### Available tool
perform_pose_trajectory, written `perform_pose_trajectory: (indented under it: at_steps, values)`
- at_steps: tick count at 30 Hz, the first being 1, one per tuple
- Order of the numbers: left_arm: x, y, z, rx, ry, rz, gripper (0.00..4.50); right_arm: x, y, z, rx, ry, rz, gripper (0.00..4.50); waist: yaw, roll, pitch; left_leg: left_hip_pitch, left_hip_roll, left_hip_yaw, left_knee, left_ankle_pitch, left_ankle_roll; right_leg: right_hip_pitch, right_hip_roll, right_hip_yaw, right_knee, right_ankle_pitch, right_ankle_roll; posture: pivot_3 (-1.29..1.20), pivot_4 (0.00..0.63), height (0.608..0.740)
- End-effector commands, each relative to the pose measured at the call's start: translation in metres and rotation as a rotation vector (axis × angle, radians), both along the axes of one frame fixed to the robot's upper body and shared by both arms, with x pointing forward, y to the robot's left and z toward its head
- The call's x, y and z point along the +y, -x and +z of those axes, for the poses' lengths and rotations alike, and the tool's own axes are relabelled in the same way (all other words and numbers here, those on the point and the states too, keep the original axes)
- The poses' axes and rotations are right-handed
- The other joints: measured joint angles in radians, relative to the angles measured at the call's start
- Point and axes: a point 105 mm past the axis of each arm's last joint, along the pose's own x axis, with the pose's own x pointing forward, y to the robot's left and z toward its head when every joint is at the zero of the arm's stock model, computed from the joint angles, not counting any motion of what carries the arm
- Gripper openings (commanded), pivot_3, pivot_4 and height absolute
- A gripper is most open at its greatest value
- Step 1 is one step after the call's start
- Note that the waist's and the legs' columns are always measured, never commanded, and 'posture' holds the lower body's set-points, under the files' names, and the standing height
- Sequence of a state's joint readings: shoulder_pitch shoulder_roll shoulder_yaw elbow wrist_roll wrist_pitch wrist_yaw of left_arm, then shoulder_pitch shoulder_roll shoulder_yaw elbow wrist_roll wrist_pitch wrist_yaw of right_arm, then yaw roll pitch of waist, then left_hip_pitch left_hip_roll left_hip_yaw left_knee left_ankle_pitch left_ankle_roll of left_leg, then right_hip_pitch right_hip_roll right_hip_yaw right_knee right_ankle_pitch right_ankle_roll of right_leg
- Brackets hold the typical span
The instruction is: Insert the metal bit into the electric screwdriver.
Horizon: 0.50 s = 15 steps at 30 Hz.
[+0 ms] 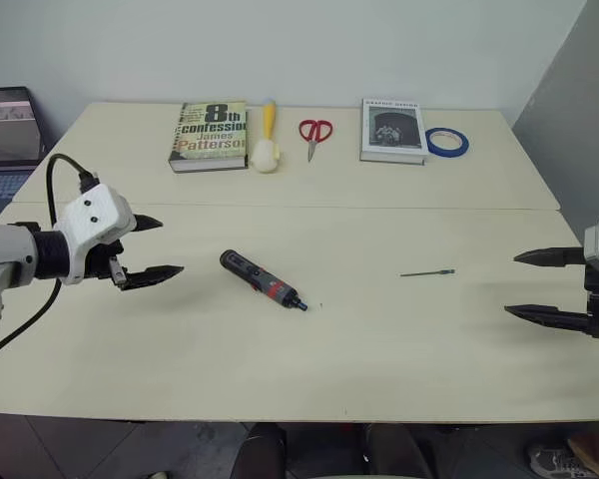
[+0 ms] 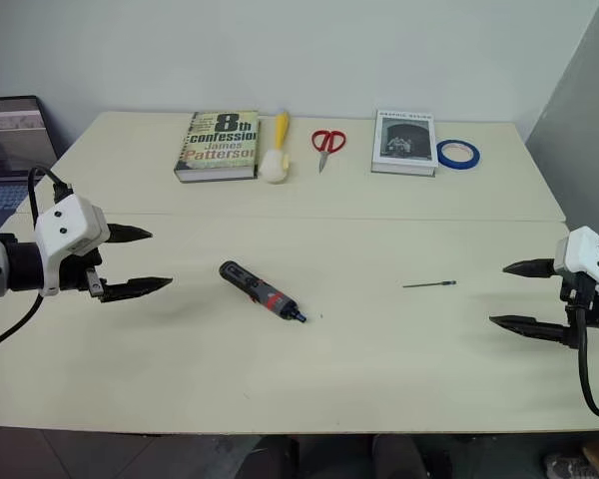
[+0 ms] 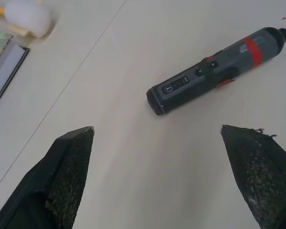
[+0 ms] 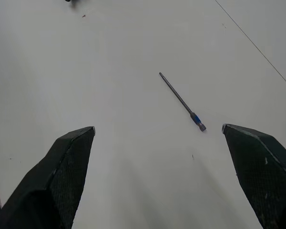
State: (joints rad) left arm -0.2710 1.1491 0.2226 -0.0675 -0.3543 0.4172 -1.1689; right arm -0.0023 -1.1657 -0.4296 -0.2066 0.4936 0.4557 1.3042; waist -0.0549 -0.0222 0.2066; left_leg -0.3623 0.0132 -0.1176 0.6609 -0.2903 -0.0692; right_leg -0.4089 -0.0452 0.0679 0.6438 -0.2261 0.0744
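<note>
The electric screwdriver, black with a red band near its tip, lies flat on the cream table, tip pointing toward the near right. To its right lies the metal bit, a thin dark rod with a blue band near one end. My left gripper hovers open above the table, left of the screwdriver, apart from it. Out at the right edge my right gripper hangs open, facing the bit with a clear gap between.
Along the far side of the table lie a paperback book, a yellow-handled white brush, red-handled scissors, a second book and a roll of blue tape. A laptop stands off the far left corner.
</note>
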Motion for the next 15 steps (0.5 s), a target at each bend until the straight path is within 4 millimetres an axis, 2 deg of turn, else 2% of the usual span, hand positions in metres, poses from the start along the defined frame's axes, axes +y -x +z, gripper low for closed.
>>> perform_pose_trajectory:
  at_steps: [1,10,15]
  values:
    - [-0.0013,-0.0001,0.0141,-0.049,0.001,-0.009,4.45,0.0016,-0.0008,0.0144,-0.06,0.01,0.01,4.5,0.0,0.0,0.0,0.0,0.0,0.0,0.0,0.0,0.0,0.0,0.0,0.0,0.0,0.0,0.0,0.0,0.15,0.74]
    - [0.0016,-0.0014,0.0093,-0.075,-0.066,-0.005,4.45,0.0059,0.0016,0.0152,-0.042,-0.028,0.028,4.5,0.0,0.0,0.0,0.0,0.0,0.0,0.0,0.0,0.0,0.0,0.0,0.0,0.0,0.0,0.0,0.0,0.15,0.74]
    - [0.0007,-0.009,0.0172,-0.104,-0.016,-0.005,4.45,0.0042,-0.0024,0.0153,-0.051,-0.017,0.004,4.5,0.001,0.0,0.0,0.0,0.0,0.0,0.0,0.0,0.0,0.0,0.0,0.0,0.0,0.0,0.0,0.0,0.15,0.74]
